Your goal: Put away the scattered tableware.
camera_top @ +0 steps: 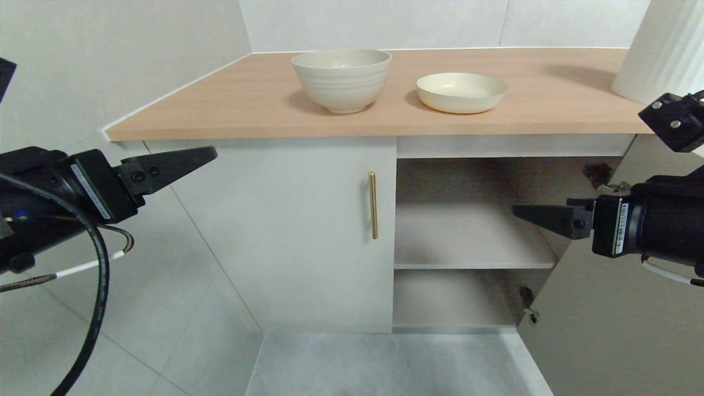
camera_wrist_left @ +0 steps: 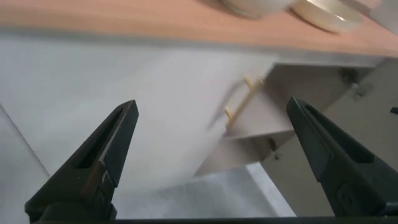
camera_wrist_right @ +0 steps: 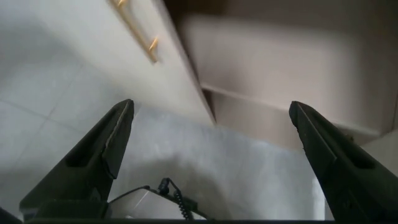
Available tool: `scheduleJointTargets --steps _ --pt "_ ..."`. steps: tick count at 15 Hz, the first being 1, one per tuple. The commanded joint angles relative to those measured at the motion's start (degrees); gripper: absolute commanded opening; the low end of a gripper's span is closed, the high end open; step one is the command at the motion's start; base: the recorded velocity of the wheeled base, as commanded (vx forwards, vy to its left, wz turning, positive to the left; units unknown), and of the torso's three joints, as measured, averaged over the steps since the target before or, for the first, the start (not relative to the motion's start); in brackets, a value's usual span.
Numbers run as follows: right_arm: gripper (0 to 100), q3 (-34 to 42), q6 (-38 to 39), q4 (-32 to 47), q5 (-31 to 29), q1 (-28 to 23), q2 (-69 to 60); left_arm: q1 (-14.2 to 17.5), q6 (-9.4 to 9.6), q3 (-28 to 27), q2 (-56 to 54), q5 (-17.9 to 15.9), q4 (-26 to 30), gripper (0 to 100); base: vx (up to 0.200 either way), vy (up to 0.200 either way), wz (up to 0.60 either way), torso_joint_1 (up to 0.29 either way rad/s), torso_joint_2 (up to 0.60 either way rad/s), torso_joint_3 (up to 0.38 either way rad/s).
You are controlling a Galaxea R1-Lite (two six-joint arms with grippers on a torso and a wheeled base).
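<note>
Though stationed before the cupboard [camera_top: 286, 231] with its right compartment open, not yet begun on stowing. Found bowl [camera_top: 341, 80] and shallow dish [camera_top: 461, 92] apart on surface [camera_top: 220, 104]. Noted left claw [camera_wrist_left: 211, 106] and right claw [camera_wrist_right: 211, 104] spread wide, holding nothing. Left to stow: both pieces.

A: Eyes on the wooden counter [camera_top: 247, 104]. Its left end runs back into the wall corner, and its front edge faces us.

B: Two pieces out on the wood. A deep ribbed bowl [camera_top: 341, 80] sits upright, a little left of the middle.

A: And near it on the right is a shallow dish [camera_top: 461, 92], also upright. They're not touching, there's bare wood between them.

B: They're about level with each other, nearer the front edge than the back wall.

A: Over at the right end a white fluted cylinder [camera_top: 660, 49] stands on the counter, well apart from the dish.
</note>
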Motion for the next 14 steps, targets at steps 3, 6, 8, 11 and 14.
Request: scheduleJointTargets --steps 3,6,8,11,14 --pt "100 -0.1 0.2 0.4 1.3 0.0 -2.2 0.0 -0.03 0.2 0.2 0.0 -0.1 100 0.133 0.000 0.00 0.005 0.00 0.002" --pt "100 2.3 -0.6 0.4 7.4 0.0 -5.2 0.0 -0.21 0.1 -0.4 0.0 -0.1 100 0.000 0.000 0.00 0.000 0.00 0.000" --pt "100 3.0 -3.1 0.0 7.6 -0.1 -5.3 0.0 -0.21 0.1 -0.4 0.0 -0.1 100 0.000 0.000 0.00 0.000 0.00 0.000" --pt "100 3.5 -3.6 -0.2 7.8 -0.1 -5.7 0.0 -0.21 0.1 -0.3 0.0 -0.1 100 0.000 0.000 0.00 0.000 0.00 0.000" --pt "100 3.9 -3.9 -0.2 8.7 -0.1 -7.4 0.0 -0.21 -0.5 -0.3 0.0 0.1 100 0.000 0.000 0.00 0.000 0.00 0.000"
